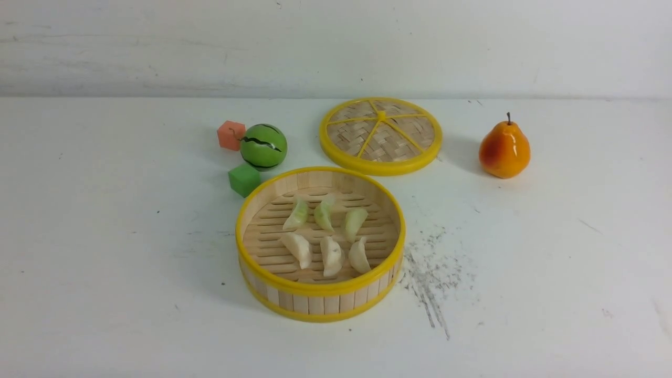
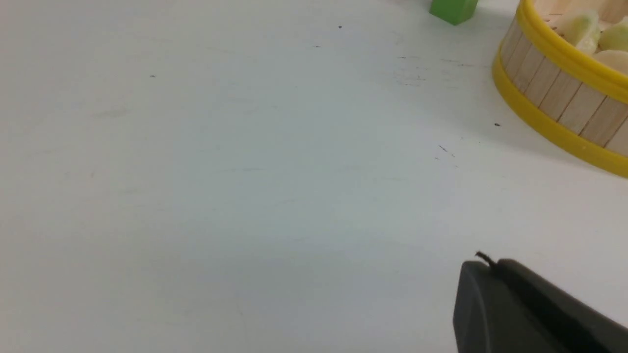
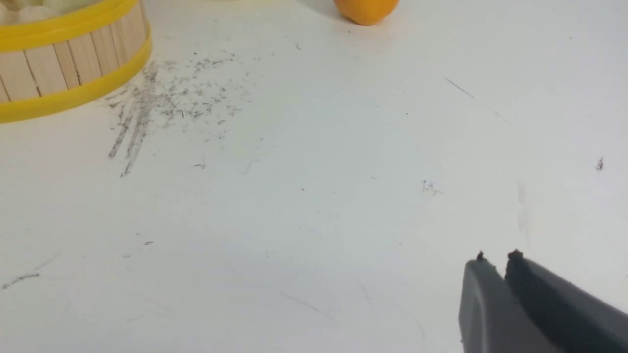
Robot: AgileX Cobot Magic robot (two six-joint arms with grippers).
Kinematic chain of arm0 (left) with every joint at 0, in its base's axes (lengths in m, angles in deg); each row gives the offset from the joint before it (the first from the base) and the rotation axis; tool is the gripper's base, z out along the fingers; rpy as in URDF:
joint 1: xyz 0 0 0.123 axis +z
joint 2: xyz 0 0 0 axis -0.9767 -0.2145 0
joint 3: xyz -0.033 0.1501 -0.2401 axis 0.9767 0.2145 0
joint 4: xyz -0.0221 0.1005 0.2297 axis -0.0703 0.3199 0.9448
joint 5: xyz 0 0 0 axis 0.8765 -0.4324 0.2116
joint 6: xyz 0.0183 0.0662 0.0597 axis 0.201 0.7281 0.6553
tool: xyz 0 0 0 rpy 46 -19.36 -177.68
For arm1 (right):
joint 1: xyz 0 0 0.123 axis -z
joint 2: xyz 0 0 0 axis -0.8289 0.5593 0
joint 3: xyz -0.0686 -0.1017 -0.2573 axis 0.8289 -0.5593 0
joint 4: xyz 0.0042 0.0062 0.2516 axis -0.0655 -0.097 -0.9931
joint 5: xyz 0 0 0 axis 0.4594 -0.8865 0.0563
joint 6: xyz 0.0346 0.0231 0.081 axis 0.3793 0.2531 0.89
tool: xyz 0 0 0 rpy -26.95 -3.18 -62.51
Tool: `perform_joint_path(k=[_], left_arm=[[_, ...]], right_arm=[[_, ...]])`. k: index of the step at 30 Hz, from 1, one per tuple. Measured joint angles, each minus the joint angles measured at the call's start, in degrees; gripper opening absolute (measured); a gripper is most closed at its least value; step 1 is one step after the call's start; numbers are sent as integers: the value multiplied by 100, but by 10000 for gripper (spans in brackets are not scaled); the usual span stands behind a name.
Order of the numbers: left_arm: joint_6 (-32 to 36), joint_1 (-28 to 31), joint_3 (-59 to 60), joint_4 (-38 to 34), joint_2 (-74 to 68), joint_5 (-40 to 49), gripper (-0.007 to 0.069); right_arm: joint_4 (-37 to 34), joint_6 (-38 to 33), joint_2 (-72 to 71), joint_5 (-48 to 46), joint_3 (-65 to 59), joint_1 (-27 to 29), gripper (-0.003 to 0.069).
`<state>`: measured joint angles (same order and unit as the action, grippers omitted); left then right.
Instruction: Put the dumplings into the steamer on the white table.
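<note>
Six small crescent-shaped dumplings are seen lying on the slatted floor of the round bamboo steamer with yellow rims (image 1: 320, 302), just below the centre of the front frame. Three pale green dumplings (image 1: 324, 213) form the farther row; three cream-white dumplings (image 1: 332, 255) form the nearer row, each lying apart from the wall. The steamer rests on the white matte surface (image 1: 105, 262).

Just to the upper left of the steamer, a small green cube (image 1: 244, 179) is found near its rim — whether it touches cannot be told. Above the cube sits a green striped toy melon ball (image 1: 263, 147), with an orange-pink cube (image 1: 231, 135) just beside it on the left. The flat woven lid with a yellow rim and spokes (image 1: 380, 135) lies above the steamer, apart from it. A glossy orange-yellow toy pear (image 1: 504, 148) stands upright at the upper right. A patch of dark grey scratch marks (image 1: 428, 273) is seen at the steamer's lower right.

Neither arm is shown in the front frame. In the left wrist frame, the left hand (image 2: 483, 260) is seen clenched and grasping nothing, at the lower right. In the right wrist frame, the right hand (image 3: 496, 257) shows only a narrow slit between its tips — nothing is grasped.
</note>
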<state>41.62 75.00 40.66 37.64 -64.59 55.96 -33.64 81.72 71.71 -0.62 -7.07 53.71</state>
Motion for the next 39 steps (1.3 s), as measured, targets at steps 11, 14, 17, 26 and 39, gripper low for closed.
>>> perform_joint_path(k=[11,14,17,26,39], left_arm=[[2,0,0,-12,0,0,-14],[2,0,0,-12,0,0,-14],[2,0,0,-12,0,0,-14],[6,0,0,-12,0,0,-14],[16,0,0,-12,0,0,-12]], right_arm=[[0,0,-6,0,0,0,85],[0,0,-6,0,0,0,88],[0,0,-6,0,0,0,95],[0,0,-6,0,0,0,107],[0,0,-6,0,0,0,124]])
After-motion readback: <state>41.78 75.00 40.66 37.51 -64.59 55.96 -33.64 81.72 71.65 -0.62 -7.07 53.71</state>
